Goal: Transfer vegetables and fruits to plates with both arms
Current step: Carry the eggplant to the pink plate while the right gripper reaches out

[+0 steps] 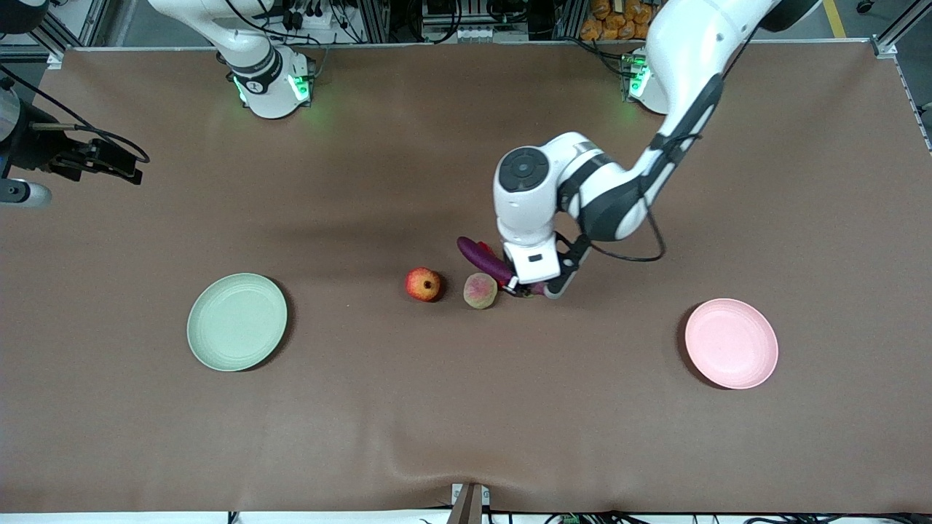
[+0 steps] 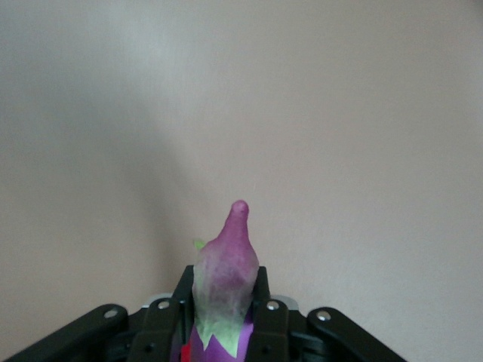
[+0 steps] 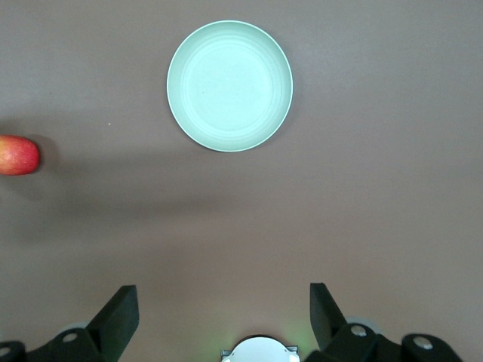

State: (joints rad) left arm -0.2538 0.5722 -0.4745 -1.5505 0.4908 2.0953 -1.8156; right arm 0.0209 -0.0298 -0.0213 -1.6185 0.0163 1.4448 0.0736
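My left gripper point(image 1: 529, 290) is shut on the stem end of the purple eggplant point(image 1: 480, 258), low over the middle of the table. In the left wrist view the eggplant point(image 2: 226, 286) sits between the fingers point(image 2: 269, 317). A sliver of the red chili point(image 1: 486, 248) shows beside the eggplant; the rest is hidden. The peach point(image 1: 480, 290) lies next to the gripper, and the pomegranate point(image 1: 423, 284) lies beside the peach. My right gripper point(image 3: 224, 298) is open and empty, held high at the right arm's end of the table point(image 1: 109, 161), looking down on the green plate point(image 3: 229, 85).
The green plate point(image 1: 237, 322) lies toward the right arm's end and the pink plate point(image 1: 731, 343) toward the left arm's end; both hold nothing. The pomegranate shows at the edge of the right wrist view point(image 3: 16, 154). A brown mat covers the table.
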